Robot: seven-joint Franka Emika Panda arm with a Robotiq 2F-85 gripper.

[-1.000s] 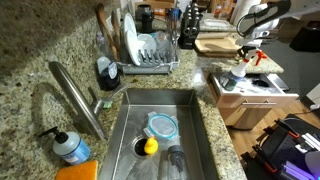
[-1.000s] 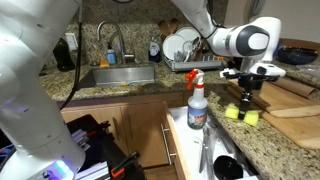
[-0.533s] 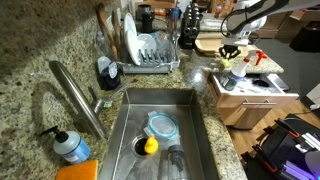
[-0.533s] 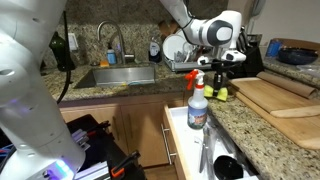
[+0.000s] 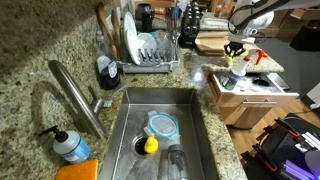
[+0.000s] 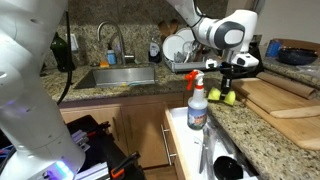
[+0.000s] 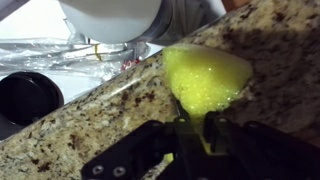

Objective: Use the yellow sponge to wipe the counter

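The yellow sponge lies on the speckled granite counter, close to its front edge. My gripper is shut on the sponge's middle and presses it on the stone. In both exterior views the gripper stands upright over the sponge on the counter strip beside the wooden cutting board. It also shows far off in an exterior view, with the sponge below it.
A spray bottle stands in an open drawer just in front of the sponge. A wooden cutting board lies beside it. A steel sink, dish rack, faucet and soap bottle lie further along.
The gripper and sponge first swept along the counter toward the sink side, then shifted slightly back toward the cutting board. The sponge stays gripped throughout.
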